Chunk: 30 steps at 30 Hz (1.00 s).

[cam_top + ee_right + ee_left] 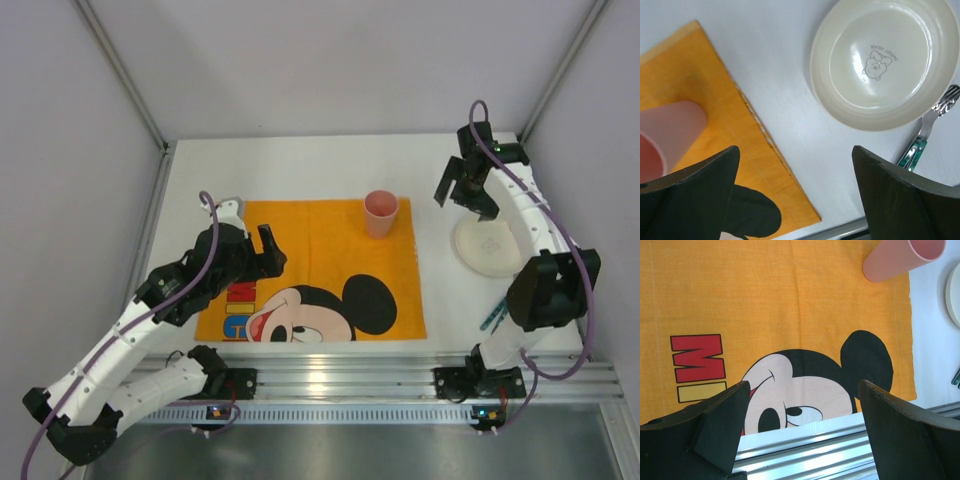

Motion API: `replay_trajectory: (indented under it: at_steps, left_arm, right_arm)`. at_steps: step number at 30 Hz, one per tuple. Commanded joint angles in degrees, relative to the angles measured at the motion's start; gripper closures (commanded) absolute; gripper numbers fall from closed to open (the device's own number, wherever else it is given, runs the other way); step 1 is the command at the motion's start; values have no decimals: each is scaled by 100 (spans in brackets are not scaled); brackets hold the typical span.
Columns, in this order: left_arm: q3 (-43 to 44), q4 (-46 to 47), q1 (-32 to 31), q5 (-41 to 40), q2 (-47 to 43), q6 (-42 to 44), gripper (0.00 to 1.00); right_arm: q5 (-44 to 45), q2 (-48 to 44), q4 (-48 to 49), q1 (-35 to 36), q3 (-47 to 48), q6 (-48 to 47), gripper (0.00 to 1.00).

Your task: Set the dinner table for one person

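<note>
At left in the top view, the left gripper [268,250] hangs over the left part of the orange rectangular cloth placemat with Mickey Mouse print [320,262]. Jaws spread wide, nothing between them. Left wrist view shows the same wide gap, above Mickey's face.

Placemat lies flat at frame centre on the large white matte dinner table [300,165], which runs from the near aluminium rail [340,375] up to the back wall.

Upper right corner of the placemat: pink plastic cup [381,212], upright, mouth up, standing on the cloth.

Right of the placemat, on bare tabletop: cream round shallow plate [487,248] with a small cartoon print in its middle, apart from the placemat edge. Just above and left of it in frame, the right gripper [466,195] hovers, jaws wide open, empty.

Lower right, below the plate: metal fork with green handle [493,315], flat on the table, partly hidden by the right arm. Right wrist view puts the tines at the plate rim; cannot tell if touching.
</note>
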Motion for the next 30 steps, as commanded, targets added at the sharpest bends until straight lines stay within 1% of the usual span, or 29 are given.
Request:
replay_trajectory:
  at_steps: [1,2,4,5,6,7,8,11,17,19,23,25,28,29,30]
  left_arm:
    - [41,222,24,65,-26,139,5]
    - [50,222,15,91,-26,130,5]
    - [76,187,24,144,-70,121,5]
    - [93,161,15,144,-88,113,5]
    - [102,134,15,127,-114,113,5]
    - [94,108,24,118,-123,104,5]
    - [102,82,24,101,-149,113,5]
    - [102,-24,24,30,-202,69,5]
    - [76,-156,24,4,-343,-89,6]
    - [67,-226,24,-31,-387,-133,6]
    - [93,-270,24,-23,-413,-169,6]
    - [102,-270,15,-31,-396,-195,6]
    - [120,-235,24,-32,-343,-221,6]
    - [120,-218,24,-31,-291,-213,6]
    - [120,-183,24,12,-246,-204,6]
  right_arm:
    - [84,361,158,-119,-329,-90,7]
    - [84,441,185,-163,-356,-81,8]
    - [14,730,273,-268,-391,-72,14]
    - [-13,810,316,-295,-408,-55,18]
    - [-39,976,395,-313,-400,-46,23]
    - [-57,1065,439,-339,-382,-20,25]
    - [-57,1153,457,-348,-313,-2,30]
    - [13,1496,484,-383,-119,16,39]
    - [110,2032,563,-515,13,-2,44]
    - [-38,2164,703,-611,5,-89,45]
    - [-83,2366,783,-778,22,-204,55]
    - [-101,2472,835,-814,5,-265,58]
    - [-162,2569,923,-814,-57,-353,68]
    - [-171,2586,941,-814,-127,-353,77]
    - [-188,2577,1010,-823,-180,-380,83]
